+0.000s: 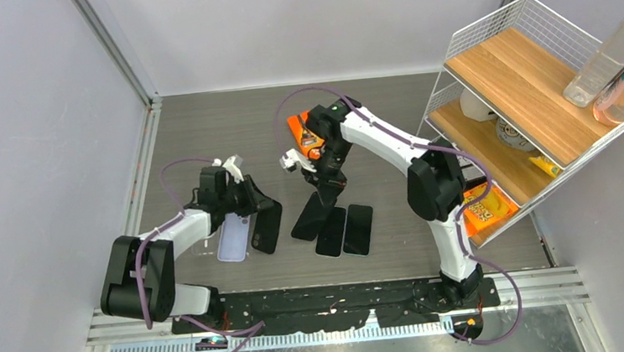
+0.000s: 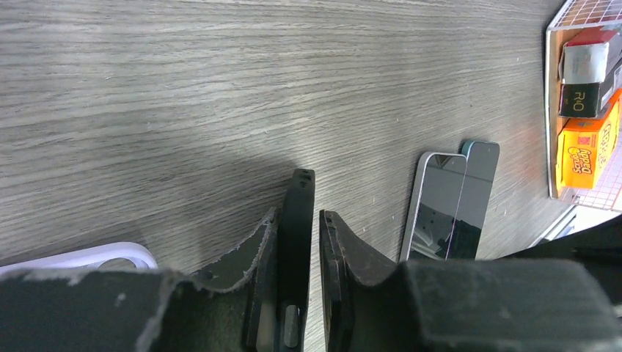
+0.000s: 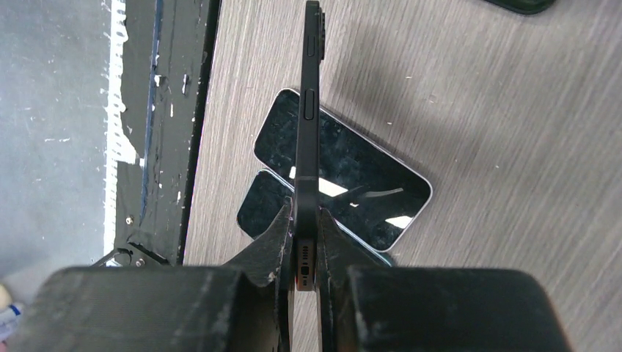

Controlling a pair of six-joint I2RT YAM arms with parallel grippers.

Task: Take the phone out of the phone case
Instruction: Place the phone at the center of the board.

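Right wrist view: the dark phone, seen edge-on, is pinched tight at its port end by the right gripper, just above two bare phones. Left of them, the left gripper has narrow fingers, loose around what looks like the black case. Lower the phone flat beside those phones, not onto them.

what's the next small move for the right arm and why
Probably lower the black phone onto the table beside the two phones: the right fingers are shut on it, holding it on edge over them, not yet laid down.
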